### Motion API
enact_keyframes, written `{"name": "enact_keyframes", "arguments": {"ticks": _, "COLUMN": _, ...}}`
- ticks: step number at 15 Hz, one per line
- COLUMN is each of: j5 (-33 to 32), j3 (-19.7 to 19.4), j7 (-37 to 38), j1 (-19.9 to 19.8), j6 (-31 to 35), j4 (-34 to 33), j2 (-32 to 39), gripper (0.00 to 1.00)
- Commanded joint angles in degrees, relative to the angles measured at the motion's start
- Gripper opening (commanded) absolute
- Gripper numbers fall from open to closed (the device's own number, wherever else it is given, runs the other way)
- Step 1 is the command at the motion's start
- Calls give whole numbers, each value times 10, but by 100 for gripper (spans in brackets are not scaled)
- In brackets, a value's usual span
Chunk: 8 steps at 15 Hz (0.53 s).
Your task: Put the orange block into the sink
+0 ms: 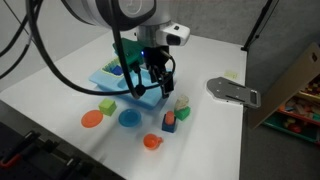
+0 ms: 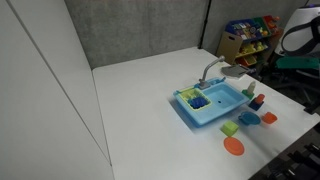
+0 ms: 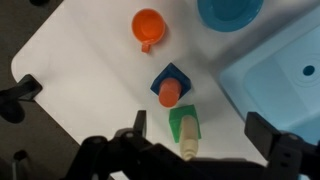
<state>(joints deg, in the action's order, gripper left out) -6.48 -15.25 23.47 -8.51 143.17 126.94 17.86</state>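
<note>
**Open gripper over toy blocks beside a sink**

Base: a white table, bearing every item. Above it, the Franka arm, bent down over the near half in an exterior view. Next in size, the light blue toy sink, rectangular, with a grey curved faucet at its rear rim. Over the blocks just beside the sink, the Robotiq gripper, fingers spread wide, nothing held between them. Toward the table front, a flat orange round plate and a blue round dish, near each other. In the wrist view, a blue cube on the table, a green block just below it, and an orange cup apart from both. Smallest, the orange block, touching the blue cube, whether atop or against it not clear; outside the sink.
</note>
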Motion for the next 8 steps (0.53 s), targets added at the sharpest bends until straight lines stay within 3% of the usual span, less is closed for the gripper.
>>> {"name": "enact_keyframes", "arguments": {"ticks": 1, "j5": -15, "j3": -21, "j7": 26, "j1": 6, "j6": 28, "j4": -20, "j2": 47, "gripper": 100}}
{"name": "enact_keyframes", "arguments": {"ticks": 8, "j5": 18, "j3": -38, "j7": 7, "j1": -2, "j6": 115, "j4": -40, "j2": 138, "gripper": 100}}
